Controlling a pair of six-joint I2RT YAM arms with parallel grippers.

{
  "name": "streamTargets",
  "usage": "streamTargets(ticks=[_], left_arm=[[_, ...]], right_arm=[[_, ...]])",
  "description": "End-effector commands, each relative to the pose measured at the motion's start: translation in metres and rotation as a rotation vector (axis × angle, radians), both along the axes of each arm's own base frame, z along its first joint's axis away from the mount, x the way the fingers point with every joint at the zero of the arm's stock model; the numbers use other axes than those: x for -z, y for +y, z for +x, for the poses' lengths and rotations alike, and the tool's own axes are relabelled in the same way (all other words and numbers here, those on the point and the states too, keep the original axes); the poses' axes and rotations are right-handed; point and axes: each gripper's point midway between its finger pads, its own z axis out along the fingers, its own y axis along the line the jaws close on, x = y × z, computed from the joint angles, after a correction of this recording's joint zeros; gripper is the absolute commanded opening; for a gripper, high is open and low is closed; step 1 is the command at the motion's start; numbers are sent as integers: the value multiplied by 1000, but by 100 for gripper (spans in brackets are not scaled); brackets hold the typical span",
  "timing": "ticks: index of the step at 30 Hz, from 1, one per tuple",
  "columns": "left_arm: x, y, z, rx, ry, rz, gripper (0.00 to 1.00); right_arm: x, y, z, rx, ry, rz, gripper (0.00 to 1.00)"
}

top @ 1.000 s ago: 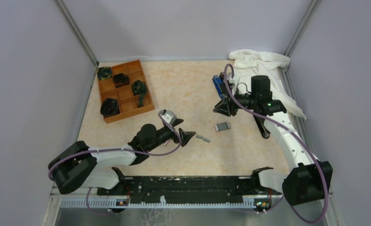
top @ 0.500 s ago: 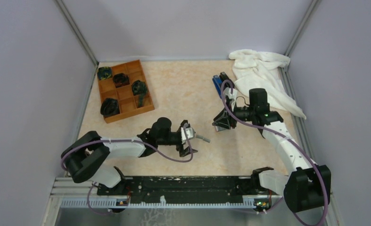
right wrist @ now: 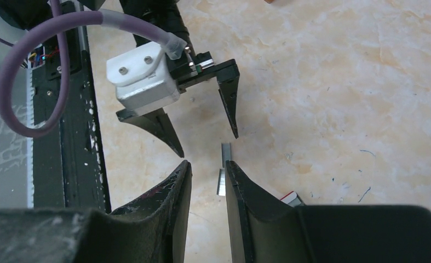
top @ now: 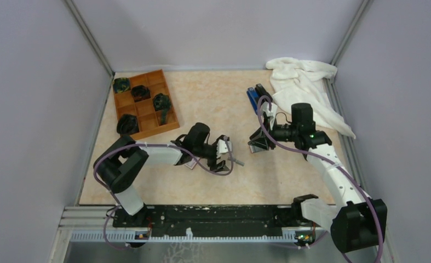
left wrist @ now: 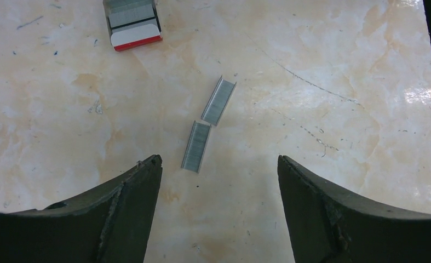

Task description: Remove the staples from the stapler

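Two short silvery staples strips (left wrist: 196, 146) lie end to end on the table, also seen in the top view (top: 236, 161) and the right wrist view (right wrist: 225, 150). My left gripper (left wrist: 219, 159) is open and empty, low over the table, with the nearer strip just ahead between its fingers. My right gripper (right wrist: 207, 163) has a narrow gap between its jaws, holds nothing, and faces the left gripper (right wrist: 208, 145) with the strips between them. A black stapler end (top: 261, 89) lies beside the blue stapler (top: 252, 99); I cannot tell whether it is the task's stapler.
A white-and-red staple box (left wrist: 132, 22) lies just beyond the strips, under my right gripper (top: 255, 145). A wooden tray (top: 147, 130) with dark items stands at the back left. A white cloth (top: 306, 82) lies at the back right.
My left gripper has swung in and moved forward to the staples. My right gripper has come down toward the box and its jaws have widened slightly.
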Motion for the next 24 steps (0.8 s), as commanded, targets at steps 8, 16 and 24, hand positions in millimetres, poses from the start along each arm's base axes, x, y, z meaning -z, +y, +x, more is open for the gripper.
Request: streamTargets(ticks=[8, 16, 24], left_arm=[[23, -4, 11, 84, 93, 120, 63], [33, 2, 10, 95, 47, 145, 52], [36, 3, 18, 63, -14, 165, 45]], right_arm=[[-29, 1, 7, -7, -106, 20, 30], [-27, 1, 7, -6, -96, 21, 30], [-26, 1, 8, -5, -92, 20, 30]])
